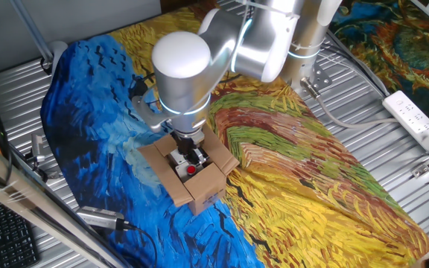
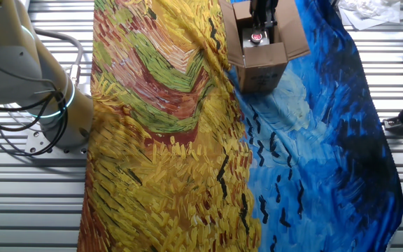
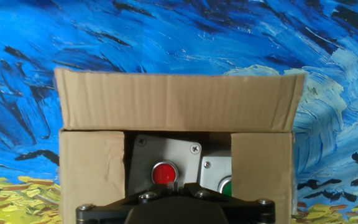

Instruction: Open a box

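Below, corrugated brown box [image 3: 179,109], flaps splayed, grey unit [image 3: 166,155] with round red button [image 3: 164,173], pincer [image 1: 187,149] state unclear.

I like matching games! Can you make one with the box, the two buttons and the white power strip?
Things:
1. box
2. red button
3. green button
4. power strip

Descriptions:
A. on the metal table, off the cloth
B. partly hidden beside the other button
C. brown, flaps open
D. round, on the grey unit, in full view

Pairs: 1-C, 2-D, 3-B, 4-A
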Robot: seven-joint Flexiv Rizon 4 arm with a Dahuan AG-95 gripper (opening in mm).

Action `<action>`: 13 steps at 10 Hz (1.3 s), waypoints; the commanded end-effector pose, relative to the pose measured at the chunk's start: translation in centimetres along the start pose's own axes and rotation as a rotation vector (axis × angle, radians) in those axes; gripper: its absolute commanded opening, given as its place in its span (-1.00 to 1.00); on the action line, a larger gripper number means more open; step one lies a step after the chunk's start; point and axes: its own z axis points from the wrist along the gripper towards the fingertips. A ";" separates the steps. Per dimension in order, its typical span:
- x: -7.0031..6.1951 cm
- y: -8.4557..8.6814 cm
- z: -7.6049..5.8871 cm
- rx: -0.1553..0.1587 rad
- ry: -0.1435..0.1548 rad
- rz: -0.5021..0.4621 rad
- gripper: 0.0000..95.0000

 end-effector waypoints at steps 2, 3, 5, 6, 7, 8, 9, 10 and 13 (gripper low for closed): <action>-0.1 -0.3 0.4 0.003 -0.002 -0.007 -1.00; -0.1 -0.6 0.5 0.002 -0.002 -0.012 -1.00; 0.0 -0.9 0.4 0.005 -0.003 -0.022 -1.00; 0.0 -1.1 0.4 0.007 -0.002 -0.027 -1.00; 0.1 -1.2 0.3 0.007 -0.002 -0.030 -1.00; 0.1 -1.3 0.3 0.008 -0.002 -0.033 -1.00; 0.1 -1.4 0.2 0.008 -0.002 -0.035 -1.00; 0.2 -1.5 0.2 0.010 -0.002 -0.037 -1.00; 0.3 -2.1 0.3 0.009 -0.002 -0.047 -1.00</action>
